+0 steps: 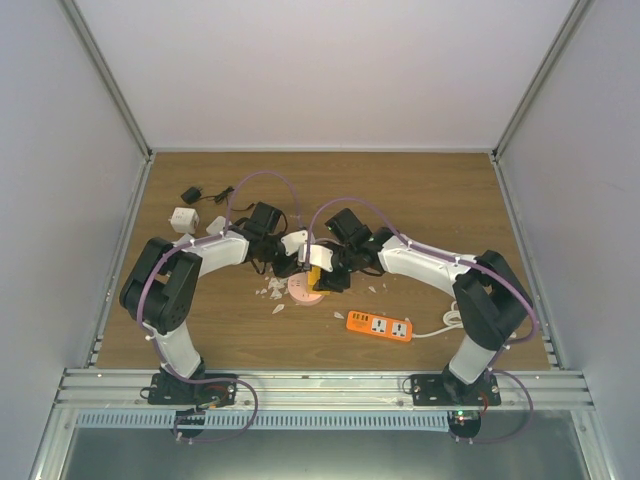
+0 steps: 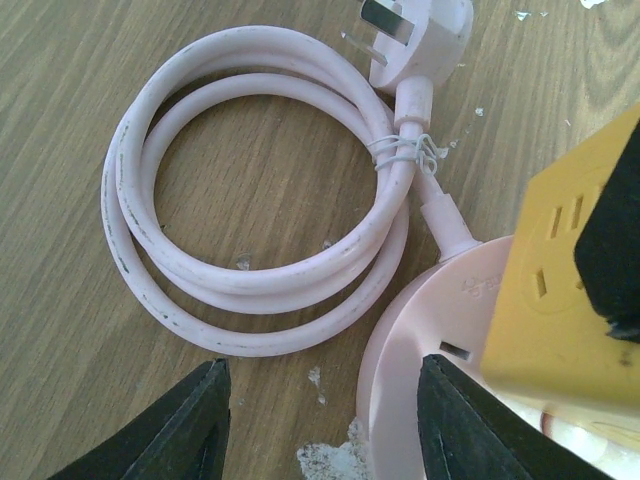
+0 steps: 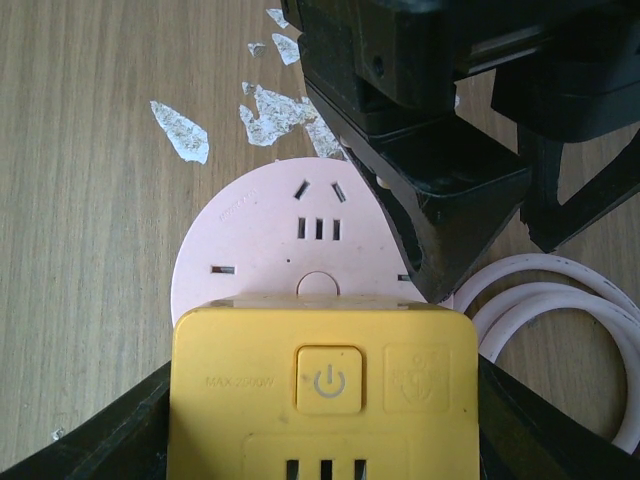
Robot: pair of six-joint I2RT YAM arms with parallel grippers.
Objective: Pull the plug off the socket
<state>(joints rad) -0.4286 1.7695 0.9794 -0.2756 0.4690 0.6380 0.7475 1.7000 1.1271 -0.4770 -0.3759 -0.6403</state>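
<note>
The yellow plug [image 3: 322,390] sits in the round pink socket [image 3: 260,250], which lies flat on the wooden table. My right gripper [image 3: 322,430] is shut on the plug, a finger pressed to each side. My left gripper [image 2: 325,425] stands open at the socket's rim [image 2: 420,350]: one finger is over the pink disc, the other over bare wood. From the left wrist, the plug [image 2: 560,290] and a black right finger [image 2: 615,240] show at the right edge. In the top view both grippers meet over the socket [image 1: 303,291] and plug [image 1: 317,277] at mid-table.
The socket's pink cable [image 2: 250,280] lies coiled beside it, tied with wire, ending in its own white plug [image 2: 420,35]. Torn paper scraps [image 3: 270,115] lie around the socket. An orange power strip [image 1: 380,326] is near right. A white adapter [image 1: 184,218] and a black one [image 1: 191,194] sit far left.
</note>
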